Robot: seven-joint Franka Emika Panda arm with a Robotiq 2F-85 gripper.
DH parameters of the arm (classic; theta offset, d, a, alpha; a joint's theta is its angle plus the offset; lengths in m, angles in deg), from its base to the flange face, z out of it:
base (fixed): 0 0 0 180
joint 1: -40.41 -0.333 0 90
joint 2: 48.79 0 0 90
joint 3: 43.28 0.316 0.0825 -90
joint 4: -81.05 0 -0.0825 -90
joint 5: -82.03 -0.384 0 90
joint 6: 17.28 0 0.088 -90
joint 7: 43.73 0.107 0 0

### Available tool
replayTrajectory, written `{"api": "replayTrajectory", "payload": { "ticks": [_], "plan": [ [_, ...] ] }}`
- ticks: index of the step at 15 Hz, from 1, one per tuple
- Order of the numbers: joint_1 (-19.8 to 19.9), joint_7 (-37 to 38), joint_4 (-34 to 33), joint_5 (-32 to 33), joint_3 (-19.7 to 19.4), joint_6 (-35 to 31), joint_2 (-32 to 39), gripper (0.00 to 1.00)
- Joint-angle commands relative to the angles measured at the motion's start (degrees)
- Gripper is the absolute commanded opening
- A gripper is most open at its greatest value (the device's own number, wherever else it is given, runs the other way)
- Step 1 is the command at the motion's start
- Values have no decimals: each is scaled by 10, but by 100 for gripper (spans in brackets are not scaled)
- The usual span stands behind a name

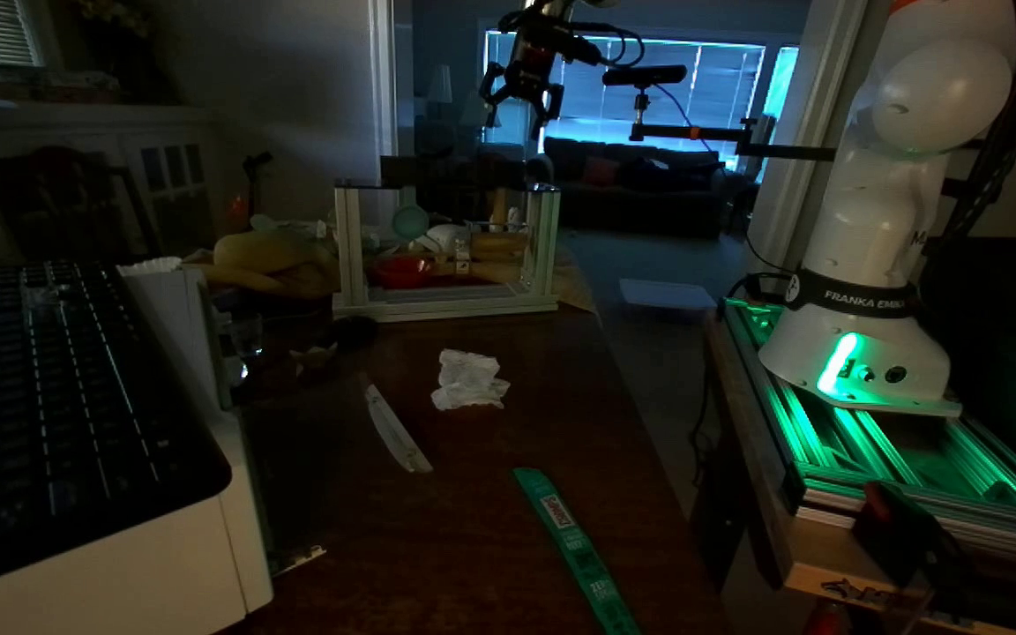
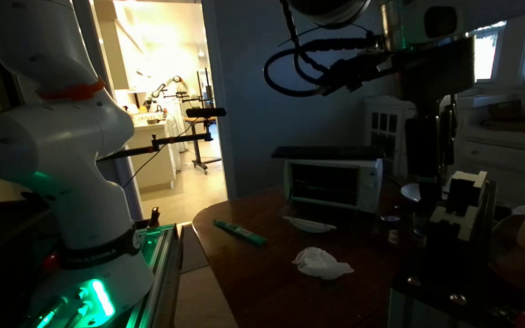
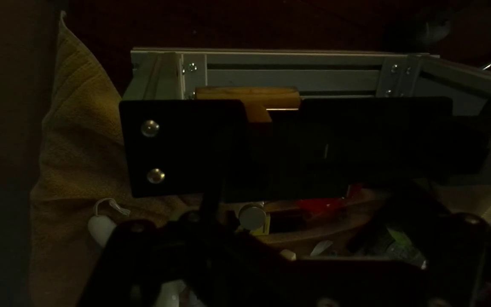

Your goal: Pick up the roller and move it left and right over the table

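Wrist view gave you the roller (image 3: 247, 97) only in part: its wooden end and a bit of stem showed at a notch in the dark top of a rack (image 3: 335, 79), the rest lost in shadow. That rack stood near one end of the table (image 1: 574, 423), where a towel (image 3: 77, 149) hid part of the edge. Your gripper (image 1: 517, 120) hung above the rack, its fingers spread with a gap between them; in an exterior view it was one dark shape, and from the wrist the fingertips were hard to pick out.

The green packet (image 1: 570, 547) lay near the rounded corner at the opposite end, and in an exterior view that corner was cut off. Crumpled paper (image 1: 470, 379) and a pale strip (image 1: 395, 432) lay in from the edges; what the strip was, you could not tell. By the long edge away from the robot base (image 1: 861, 344) stood an oven (image 2: 333, 184), its inside dim, with a keyboard (image 2: 328, 152) on top.
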Motion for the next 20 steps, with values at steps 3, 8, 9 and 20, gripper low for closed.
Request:
{"api": "replayTrajectory", "payload": {
  "ticks": [3, 8, 9, 20],
  "plan": [
    [-9, 6, 12, 5, -8, -50, 24, 100],
    [-10, -2, 4, 1, -10, -36, 25, 100],
    [-10, -2, 4, 1, -10, -36, 25, 100],
    [-14, 7, -3, 6, -11, -62, 53, 98]
  ]
}}
